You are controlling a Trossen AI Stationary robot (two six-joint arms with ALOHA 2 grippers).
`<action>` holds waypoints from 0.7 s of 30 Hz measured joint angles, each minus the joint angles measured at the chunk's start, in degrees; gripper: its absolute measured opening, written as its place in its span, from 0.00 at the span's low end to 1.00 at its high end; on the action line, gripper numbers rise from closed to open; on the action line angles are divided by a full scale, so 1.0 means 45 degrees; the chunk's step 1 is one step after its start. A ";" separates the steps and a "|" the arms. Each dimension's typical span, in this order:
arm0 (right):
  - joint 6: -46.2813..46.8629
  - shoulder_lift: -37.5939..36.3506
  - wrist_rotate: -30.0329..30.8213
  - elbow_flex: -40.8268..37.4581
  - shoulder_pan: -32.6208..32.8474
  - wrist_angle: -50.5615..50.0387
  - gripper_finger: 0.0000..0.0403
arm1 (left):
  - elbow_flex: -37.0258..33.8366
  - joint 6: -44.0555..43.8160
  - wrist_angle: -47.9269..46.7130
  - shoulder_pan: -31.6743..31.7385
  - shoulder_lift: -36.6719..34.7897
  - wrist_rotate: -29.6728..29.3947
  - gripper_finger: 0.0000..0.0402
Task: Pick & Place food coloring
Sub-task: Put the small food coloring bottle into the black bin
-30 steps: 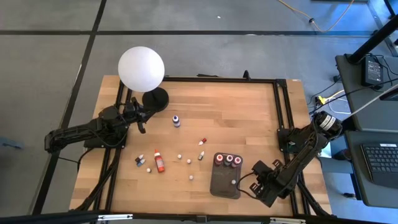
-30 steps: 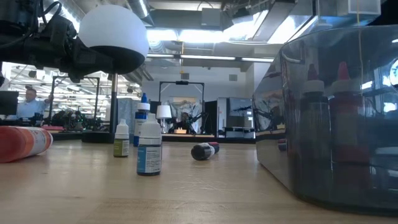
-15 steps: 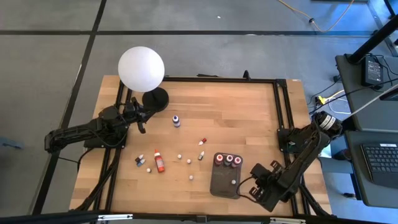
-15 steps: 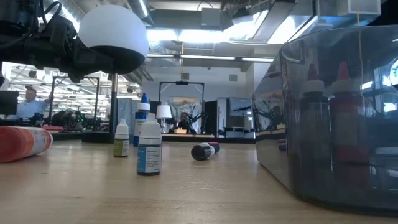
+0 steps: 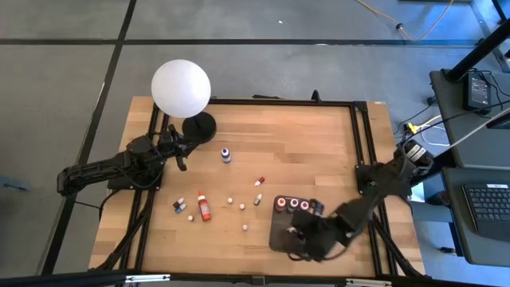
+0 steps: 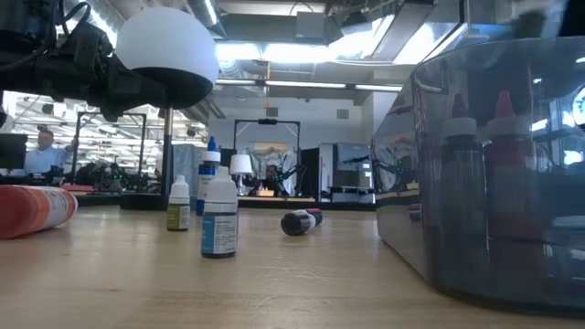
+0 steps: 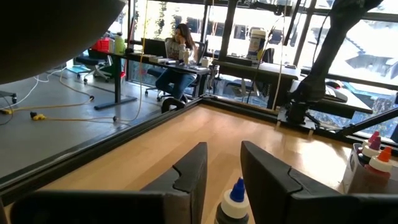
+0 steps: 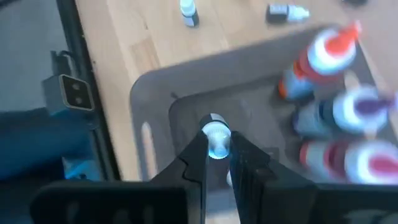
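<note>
Since a second ago my right gripper [image 8: 216,149] has swung in over the tray [image 5: 279,237], jaws closed on a small bottle [image 8: 215,133] by its cap. It's light, rigid and slick, so I grip gently. Tray walls sit below me; three bottles [image 5: 293,204] stand nearby. Left gripper [image 7: 221,171] waits open beside the lamp [image 5: 182,88].

My right gripper [image 5: 296,237] sits high over the tray [image 5: 276,239], whose far end is blocked by three upright bottles [image 5: 293,204]. The near end has one small bottle [image 8: 216,135] between my fingers. Bare wood lies between the tray and the loose bottles [image 5: 204,206]. The lamp [image 5: 182,88] crowds my left gripper [image 5: 182,151] at the far-left corner.
</note>
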 joint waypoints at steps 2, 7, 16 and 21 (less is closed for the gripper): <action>-0.1054 0.0202 -0.0651 -0.0012 -0.0553 0.0408 0.12 | 0.0003 0.0001 0.0000 -0.0002 0.0000 -0.0001 0.24; -0.2146 0.1042 -0.2696 -0.0016 -0.1303 0.0861 0.12 | 0.0000 0.0000 -0.0002 -0.0005 0.0004 0.0007 0.23; -0.1968 0.2122 -0.4015 -0.0031 -0.1372 0.1129 0.12 | 0.0000 0.0000 -0.0049 -0.0001 0.0004 0.0026 0.23; -0.2269 0.2564 -0.4010 -0.0031 -0.1376 0.1136 0.12 | 0.0002 0.0000 -0.0049 -0.0003 0.0004 0.0034 0.23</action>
